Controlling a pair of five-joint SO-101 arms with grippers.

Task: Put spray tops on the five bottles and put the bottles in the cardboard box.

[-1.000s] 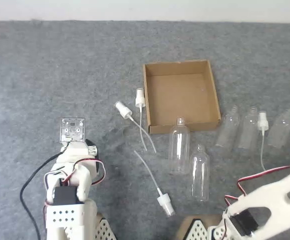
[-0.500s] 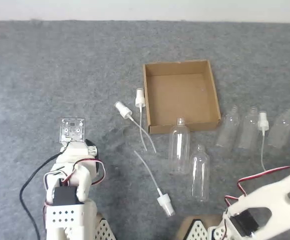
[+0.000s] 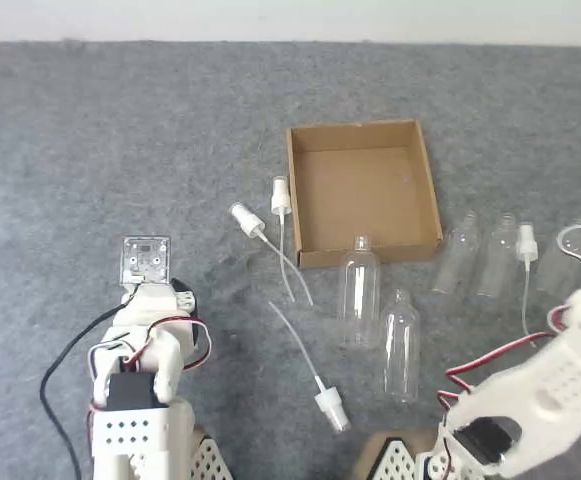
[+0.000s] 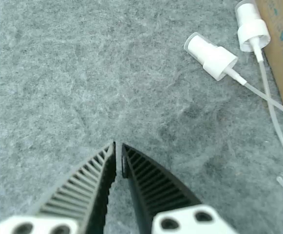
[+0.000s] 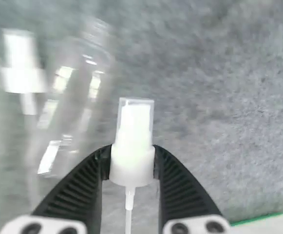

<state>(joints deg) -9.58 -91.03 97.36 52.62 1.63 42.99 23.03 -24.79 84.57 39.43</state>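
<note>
The right tool [image 5: 131, 155] holds one spray top [image 5: 134, 126]. Its two sides squeeze the fat white ring of the top, and the thin tube [image 5: 127, 214] hangs down between them. The left tool [image 4: 118, 146] is pinched shut with nothing in it. It sits low over the grey surface [image 3: 120, 130], near two loose spray tops [image 3: 247, 219] that lie just beside the cardboard box [image 3: 390, 250].

No bottle has a top on yet, and the box has nothing in it. Two bottles [image 3: 358, 290] lie in front of the box. Three more bottles [image 3: 457, 255] lie side by side to the right of it, with another top [image 3: 527, 243] lying among them.

I think the job now is to get the held top onto a bottle. The tricky part is the tube. It is long and bendy, and its tip has to go into the small mouth of the bottle first. So the right tool should line the tube up with the bottle's neck and go in slowly. The bottles are round and may roll, so the left tool could hold one steady. After that, the top needs a push and a turn until it sits tight.
</note>
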